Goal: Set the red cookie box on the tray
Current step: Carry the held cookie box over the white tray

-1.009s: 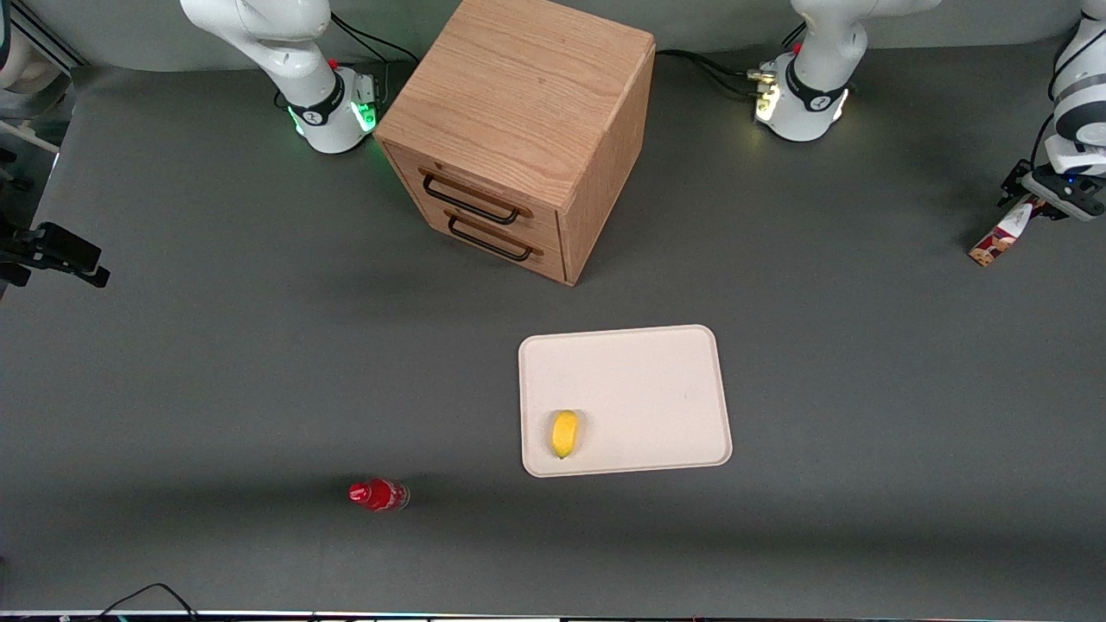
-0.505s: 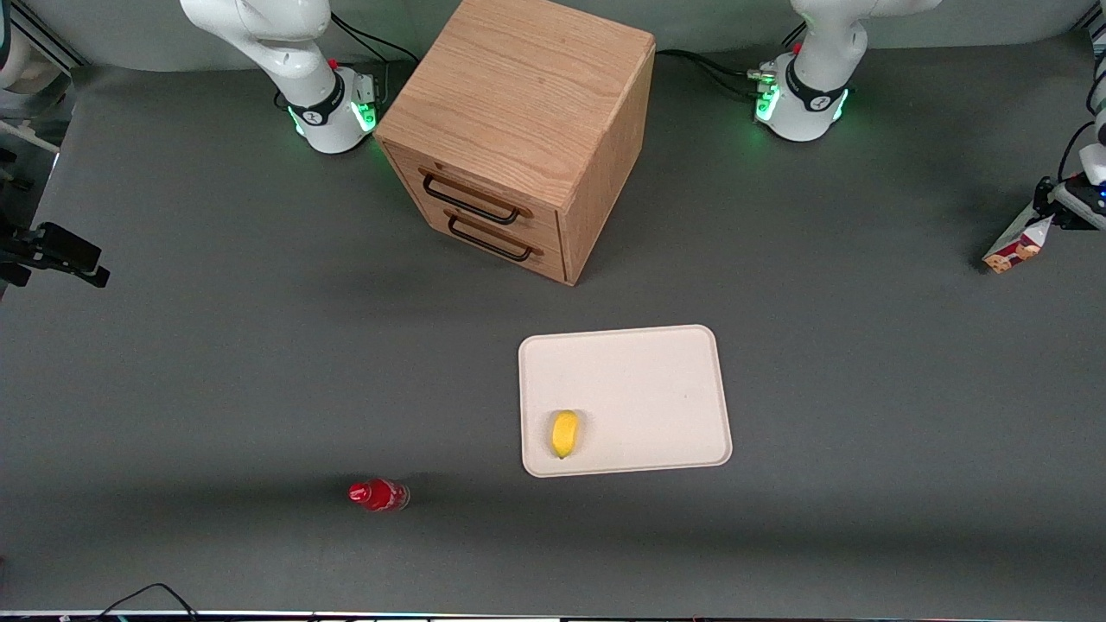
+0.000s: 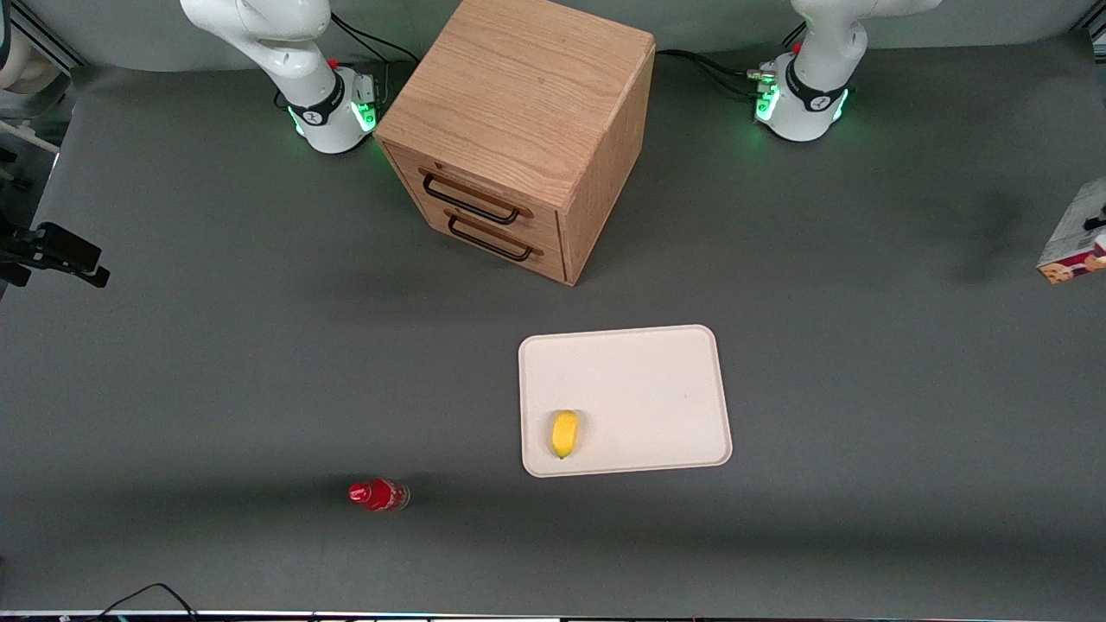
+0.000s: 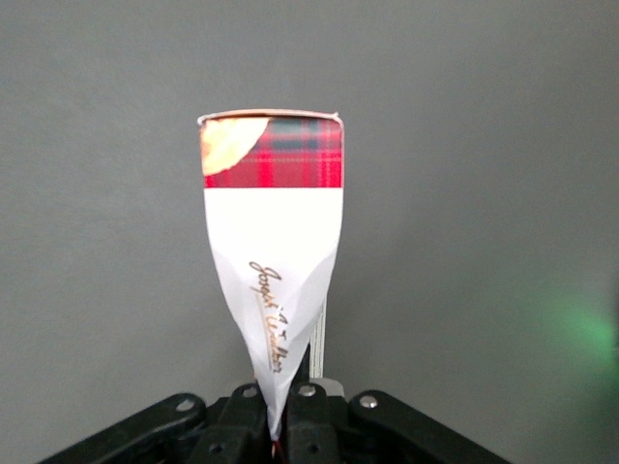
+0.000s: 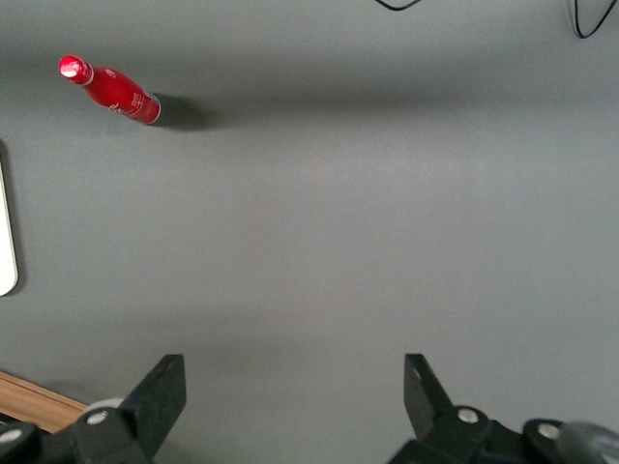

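The red cookie box (image 3: pixel 1074 238) hangs in the air at the working arm's end of the table, partly cut off by the front view's edge, its cookie end lowest. In the left wrist view my gripper (image 4: pixel 280 425) is shut on the box (image 4: pixel 273 242), which shows a white patch with script and a red tartan end with a cookie picture. The gripper itself is out of the front view. The beige tray (image 3: pixel 639 380) lies flat near the table's middle, nearer the front camera than the cabinet, well apart from the box.
A yellow lemon-like fruit (image 3: pixel 564 433) lies on the tray's near corner. A wooden two-drawer cabinet (image 3: pixel 518 130) stands farther from the camera. A small red bottle (image 3: pixel 378 494) lies toward the parked arm's end; it also shows in the right wrist view (image 5: pixel 108 90).
The gripper has lifted the box and carried it farther toward the working arm's end, so the arm has left the front view. The box now looks larger.
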You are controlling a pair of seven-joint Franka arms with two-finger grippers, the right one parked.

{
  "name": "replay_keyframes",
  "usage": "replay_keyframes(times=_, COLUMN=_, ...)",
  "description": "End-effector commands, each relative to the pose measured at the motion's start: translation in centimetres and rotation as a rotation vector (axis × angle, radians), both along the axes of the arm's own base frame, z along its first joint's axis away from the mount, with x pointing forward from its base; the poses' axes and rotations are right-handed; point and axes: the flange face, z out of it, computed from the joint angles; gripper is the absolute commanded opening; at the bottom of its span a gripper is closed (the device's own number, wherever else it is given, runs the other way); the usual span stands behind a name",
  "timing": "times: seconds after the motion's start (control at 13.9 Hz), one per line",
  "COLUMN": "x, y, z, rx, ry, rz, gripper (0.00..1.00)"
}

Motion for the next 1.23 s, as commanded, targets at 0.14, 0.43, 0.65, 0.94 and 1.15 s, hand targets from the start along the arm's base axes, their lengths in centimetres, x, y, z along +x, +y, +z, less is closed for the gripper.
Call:
replay_keyframes(times=0.14, x=6.9, y=-7.0, z=11.4, rx=0.060, ry=0.174, rz=0.126, gripper=0.00)
replay_keyframes(times=0.43, x=11.4, y=-19.8, z=18.8, rx=0.190, ry=0.242, rz=0.246, gripper=0.00)
replay_keyframes(times=0.65, x=13.7, y=-31.3, z=19.3, rx=0.247, ry=0.288, rz=0.370, gripper=0.00)
replay_keyframes(times=0.94, x=16.5, y=-47.1, z=15.9, rx=0.324, ry=0.293, rz=0.518, gripper=0.00)
replay_keyframes(times=1.15, x=18.2, y=-55.4, z=10.8, rx=0.293, ry=0.264, rz=0.590, gripper=0.00)
